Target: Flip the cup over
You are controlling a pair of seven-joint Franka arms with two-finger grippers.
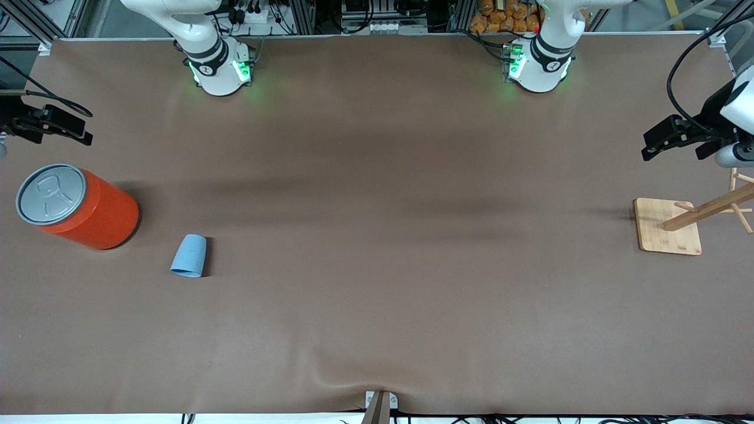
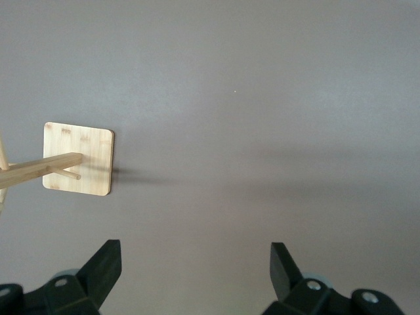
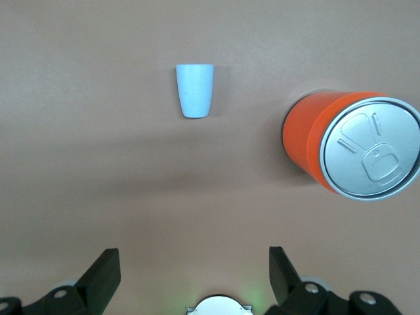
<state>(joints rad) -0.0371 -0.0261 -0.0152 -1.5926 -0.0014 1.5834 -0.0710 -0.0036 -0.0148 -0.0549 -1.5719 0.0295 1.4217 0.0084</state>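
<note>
Plastic by its matte look, the cup (image 1: pixel 189 255) lies on its side toward the bench's right-arm end, around mid-depth, beside the orange can (image 1: pixel 79 206). Probably light and stiff; grip its tapered sides mid-length. Right gripper (image 3: pixel 193 279) and left gripper (image 2: pixel 195 275) hover at opposite ends, jaws apart, empty.

**Bystanders on the brown table**

1 large orange can (image 1: pixel 88 212) with a grey pull-tab lid (image 1: pixel 51 194) is standing upright toward the right arm's end of the table (image 1: pixel 377 294). Toward the left arm's end, 1 pale wooden rack (image 1: pixel 710 209) is sitting on a square bamboo base (image 1: pixel 660 235), its post (image 1: pixel 707 211) carrying short pegs (image 1: pixel 683 206). The brown cover is wrinkling slightly at the edge nearest the front camera, where a small clamp (image 1: pixel 380 403) is gripping it.
</note>
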